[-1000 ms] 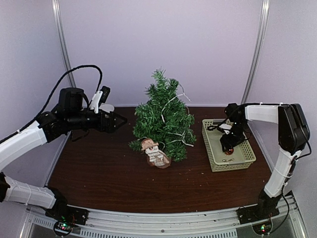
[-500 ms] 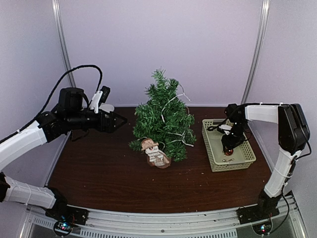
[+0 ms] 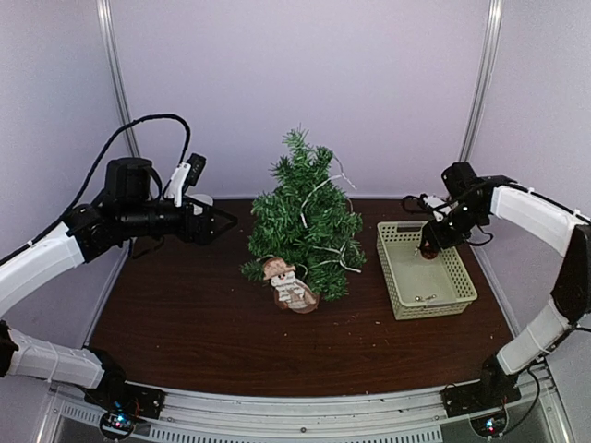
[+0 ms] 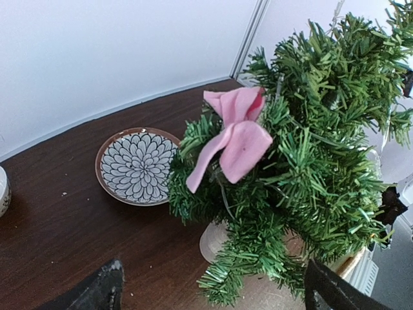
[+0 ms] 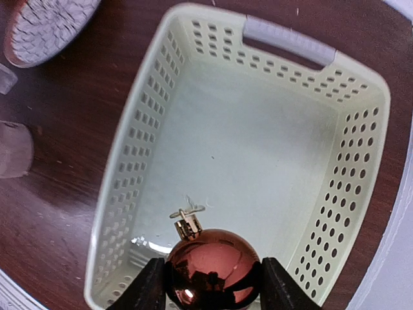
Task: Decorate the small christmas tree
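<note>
- Top view: the small christmas tree (image 3: 306,218) stands upright mid-table toward the back. Its long axis is vertical and its pointed tip is up. A white wire strand is draped over its branches.
- A small snowman figure (image 3: 291,287) hangs on the tree's low front branches.
- The left gripper (image 3: 224,224) hovers left of the tree, aimed at it, with its jaws spread wide.
- The right gripper (image 3: 428,246) hangs over the far end of the pale green basket (image 3: 406,305), which sits right of the tree. It is clamped on a red-brown bauble (image 3: 428,253).
- Left wrist view: the tree fills the right side, with a pink bow (image 4: 235,139) on its near branches and its pale base (image 4: 215,241) below. A flower-patterned dish (image 4: 137,165) lies just beside it on the left. The two dark fingertips (image 4: 103,292) sit far apart with nothing between them.
- Right wrist view: both fingers (image 5: 146,288) press the shiny bauble's sides. Its gold cap and hook (image 5: 186,224) point away from the wrist, above the basket floor.
</note>
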